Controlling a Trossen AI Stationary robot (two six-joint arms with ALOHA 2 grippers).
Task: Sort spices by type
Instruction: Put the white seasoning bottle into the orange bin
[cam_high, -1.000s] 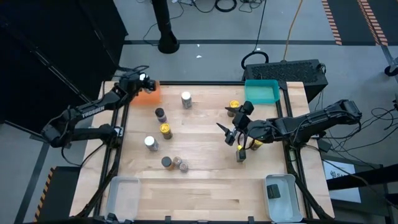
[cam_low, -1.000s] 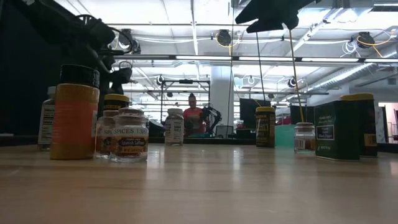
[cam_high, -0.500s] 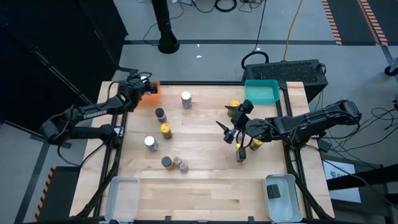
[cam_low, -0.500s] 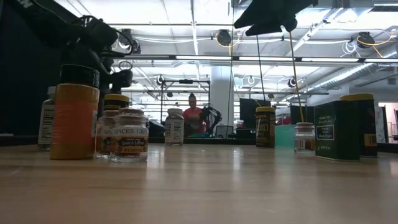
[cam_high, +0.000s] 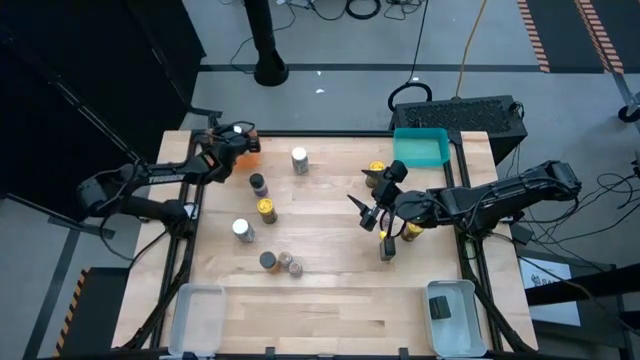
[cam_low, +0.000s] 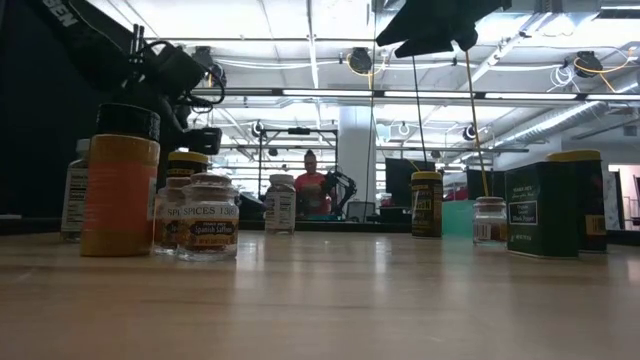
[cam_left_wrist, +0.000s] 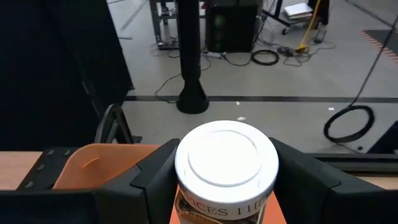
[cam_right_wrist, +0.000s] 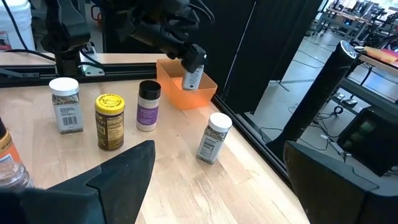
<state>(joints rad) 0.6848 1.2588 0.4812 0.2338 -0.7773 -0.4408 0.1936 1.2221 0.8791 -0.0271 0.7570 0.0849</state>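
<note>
My left gripper (cam_high: 236, 138) is up at the far left corner of the table (cam_high: 330, 300), right over the orange tray (cam_high: 246, 147). Its two fingers squeeze a little jar with a white lid (cam_left_wrist: 226, 163). From my left wrist camera I see the white lid between the dark fingers (cam_left_wrist: 155, 171), with the orange tray just behind and under it. From the right wrist camera the held jar hangs over the orange tray, tipped a bit. I cannot tell if it touches the tray floor.

My right gripper (cam_high: 372, 215) hangs over the middle right part of the table. Its fingers are spread wide and hold nothing.

The other spice jars stand on the wood. A white-topped jar (cam_high: 299, 159) is near the far edge. A dark-lidded jar (cam_high: 258, 184) and a yellow jar (cam_high: 266, 209) stand close together, left of the middle. Another white-topped jar (cam_high: 241, 230) is nearer to me. Two small jars, a grey-lidded one (cam_high: 269, 261) and a brownish one (cam_high: 293, 266), stand side by side. A yellow-lidded jar (cam_high: 376, 170) stands near the teal tray (cam_high: 421, 147). A dark box (cam_high: 388, 249) stands just below the right gripper.

Two clear trays sit at the near corners, the left clear tray (cam_high: 197, 318) and the right clear tray (cam_high: 457, 318).
</note>
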